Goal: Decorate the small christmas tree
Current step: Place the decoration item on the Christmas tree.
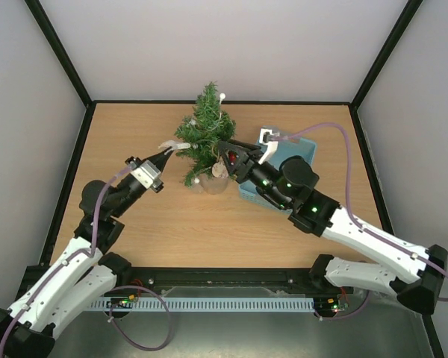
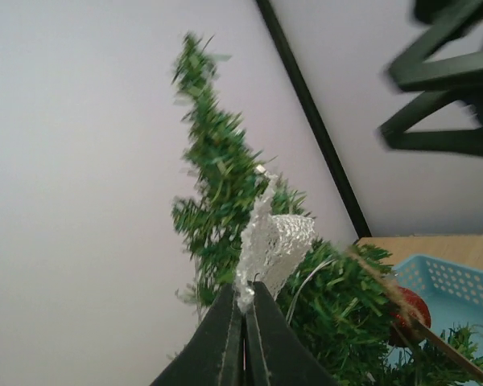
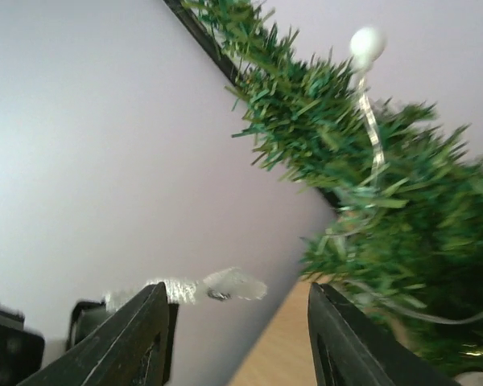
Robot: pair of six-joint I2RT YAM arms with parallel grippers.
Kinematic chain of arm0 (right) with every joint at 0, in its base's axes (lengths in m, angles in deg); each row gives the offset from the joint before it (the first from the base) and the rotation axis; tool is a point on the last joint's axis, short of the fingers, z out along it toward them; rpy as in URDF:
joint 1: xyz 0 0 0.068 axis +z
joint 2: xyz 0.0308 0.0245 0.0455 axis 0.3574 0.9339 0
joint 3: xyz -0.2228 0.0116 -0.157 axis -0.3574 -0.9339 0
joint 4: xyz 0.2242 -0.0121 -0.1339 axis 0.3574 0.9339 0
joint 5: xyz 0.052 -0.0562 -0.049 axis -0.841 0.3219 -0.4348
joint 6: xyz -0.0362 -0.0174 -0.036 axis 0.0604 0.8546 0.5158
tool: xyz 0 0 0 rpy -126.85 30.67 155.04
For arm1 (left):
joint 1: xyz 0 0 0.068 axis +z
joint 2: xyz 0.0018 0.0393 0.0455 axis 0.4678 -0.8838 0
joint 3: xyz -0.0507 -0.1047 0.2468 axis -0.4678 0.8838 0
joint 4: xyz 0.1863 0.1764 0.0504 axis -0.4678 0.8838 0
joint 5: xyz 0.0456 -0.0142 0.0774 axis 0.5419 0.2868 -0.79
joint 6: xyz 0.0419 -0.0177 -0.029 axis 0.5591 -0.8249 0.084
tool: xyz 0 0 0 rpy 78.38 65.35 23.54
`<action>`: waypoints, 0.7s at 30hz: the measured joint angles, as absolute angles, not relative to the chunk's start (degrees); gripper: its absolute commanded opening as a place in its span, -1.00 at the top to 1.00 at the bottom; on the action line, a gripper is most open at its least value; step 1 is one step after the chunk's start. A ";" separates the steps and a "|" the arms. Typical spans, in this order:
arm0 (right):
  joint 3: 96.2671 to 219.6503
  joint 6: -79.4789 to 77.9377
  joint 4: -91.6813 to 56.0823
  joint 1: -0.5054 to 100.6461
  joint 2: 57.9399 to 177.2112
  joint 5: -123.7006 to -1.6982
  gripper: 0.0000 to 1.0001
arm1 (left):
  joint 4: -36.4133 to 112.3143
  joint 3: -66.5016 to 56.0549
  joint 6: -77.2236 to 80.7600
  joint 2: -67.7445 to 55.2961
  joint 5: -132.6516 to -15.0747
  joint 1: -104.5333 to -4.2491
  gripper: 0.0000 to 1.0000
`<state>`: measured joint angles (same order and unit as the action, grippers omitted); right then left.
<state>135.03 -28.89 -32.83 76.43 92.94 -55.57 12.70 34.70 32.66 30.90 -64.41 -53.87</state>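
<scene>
Two grippers flank the small christmas tree (image 1: 207, 130), which stands toward twelve o'clock on the table (image 1: 134, 216). At its nine o'clock the left gripper (image 1: 167, 148) is clamped on a white lace ornament (image 2: 278, 241), presumably to hang it on a branch. At four o'clock the right gripper (image 3: 237, 297) has its fingers apart with nothing between them, likely ready to steady the branches.

I see a light wooden surface (image 1: 209, 231) boxed in by plain pale walls (image 1: 224, 45) at the back and both sides, with black frame bars (image 1: 62, 56) in the corners. The light is soft and even. A white slotted duct (image 1: 209, 304) lines the near edge.
</scene>
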 measured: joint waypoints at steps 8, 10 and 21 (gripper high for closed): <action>142.00 -47.89 -36.13 76.43 105.33 -64.38 0.07 | 14.34 34.70 47.04 32.45 -66.79 -59.49 0.95; 143.47 -51.21 -36.24 76.43 107.50 -66.11 0.07 | 14.93 34.70 49.29 32.39 -67.62 -60.34 0.95; 145.37 -62.53 -36.18 76.43 110.69 -70.89 0.06 | 15.30 34.72 56.57 32.41 -72.08 -63.14 0.95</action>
